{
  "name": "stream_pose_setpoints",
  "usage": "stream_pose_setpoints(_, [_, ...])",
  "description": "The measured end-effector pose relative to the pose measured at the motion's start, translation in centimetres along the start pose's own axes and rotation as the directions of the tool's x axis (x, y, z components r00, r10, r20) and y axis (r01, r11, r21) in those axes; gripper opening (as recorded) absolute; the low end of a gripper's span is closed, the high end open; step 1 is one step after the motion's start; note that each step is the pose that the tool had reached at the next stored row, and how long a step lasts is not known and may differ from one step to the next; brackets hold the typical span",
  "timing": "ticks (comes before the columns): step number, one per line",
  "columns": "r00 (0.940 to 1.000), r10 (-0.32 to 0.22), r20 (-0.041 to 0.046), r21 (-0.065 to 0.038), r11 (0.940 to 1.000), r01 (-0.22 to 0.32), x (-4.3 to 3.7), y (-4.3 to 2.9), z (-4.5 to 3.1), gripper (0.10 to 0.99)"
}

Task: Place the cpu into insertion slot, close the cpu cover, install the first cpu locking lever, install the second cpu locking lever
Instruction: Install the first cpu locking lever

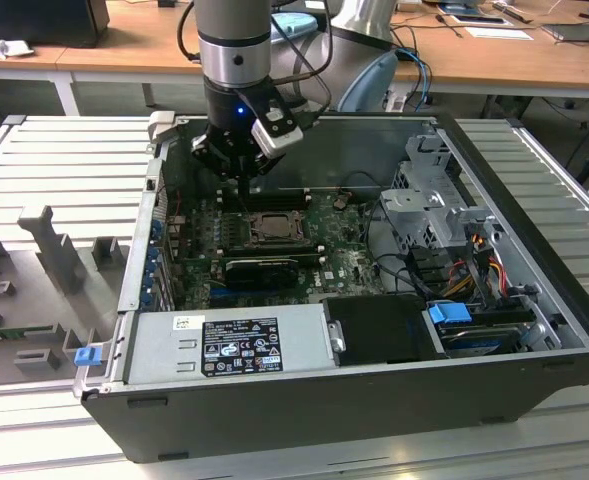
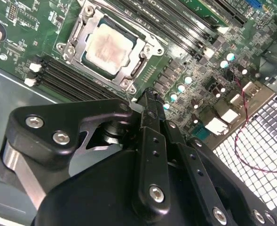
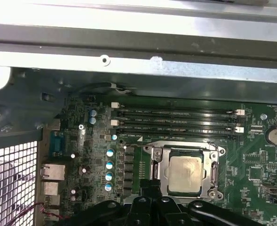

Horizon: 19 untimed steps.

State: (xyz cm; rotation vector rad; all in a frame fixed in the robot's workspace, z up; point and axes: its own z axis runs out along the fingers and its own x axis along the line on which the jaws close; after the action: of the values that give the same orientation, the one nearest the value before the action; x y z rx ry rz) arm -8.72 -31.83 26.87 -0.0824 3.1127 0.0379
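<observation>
Cpu (image 2: pixel 107 44) sits in the insertion slot (image 3: pixel 187 151) on the green board, pale face up, showing through the square window of the cpu cover (image 3: pixel 212 175). The cover lies flat around it. 1 thin lever rod (image 3: pixel 176 147) runs along the side nearest the memory slots (image 3: pixel 176 120); whether it is latched cannot be told.

Surroundings:
- Black memory slots lie just beside the socket.
- A row of blue-topped capacitors (image 3: pixel 109 165) stands near another side.
- The coin cell (image 3: pixel 273 136) is well apart.
- The open computer case (image 1: pixel 274 410) lies on the slatted counter (image 1: pixel 74 170).
- The power supply (image 1: pixel 229 345) sits along the near wall.
- The drive cage (image 1: pixel 429 190) is at the exterior view's right.

Gripper (image 2: pixel 147 96) hangs just beside 1 corner of the cover, fingers pressed together with nothing between them. Contact with the board cannot be judged. In the first wrist view it hides the socket's near edge.
</observation>
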Motion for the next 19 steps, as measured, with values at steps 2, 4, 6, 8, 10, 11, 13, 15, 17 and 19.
stream_pose_setpoints(2, [0.9998, 0.001, -0.0198, -0.001, 1.0000, -0.001, 0.16, 0.01, 0.01, 0.106])
stream_pose_setpoints(4, [0.9998, 0.001, -0.0217, -0.001, 1.0000, -0.001, 0.17, 0.01, 0.04, 0.106])
stream_pose_setpoints(6, [0.9998, 0.000, -0.0216, -0.001, 1.0000, -0.001, 0.22, 0.01, 0.06, 0.106])
stream_pose_setpoints(8, [0.9998, 0.001, -0.0215, -0.001, 1.0000, -0.001, 0.27, 0.02, 0.07, 0.106])
stream_pose_setpoints(10, [0.9998, 0.001, -0.0214, -0.001, 1.0000, -0.001, 0.47, 0.03, 0.08, 0.106])
stream_pose_setpoints(11, [0.9998, 0.001, -0.0215, -0.001, 1.0000, -0.001, 0.55, 0.03, 0.09, 0.106])
stream_pose_setpoints(13, [0.9998, 0.001, -0.0216, -0.001, 1.0000, -0.001, 0.81, 0.04, 0.10, 0.106])
stream_pose_setpoints(15, [0.9998, 0.001, -0.0216, -0.001, 1.0000, -0.001, 1.10, 0.06, 0.10, 0.106])
stream_pose_setpoints(17, [0.9998, 0.001, -0.0213, -0.001, 1.0000, -0.001, 1.45, 0.08, 0.14, 0.106])
stream_pose_setpoints(19, [0.9998, 0.001, -0.0217, -0.001, 1.0000, -0.001, 1.81, 0.10, 0.14, 0.106])
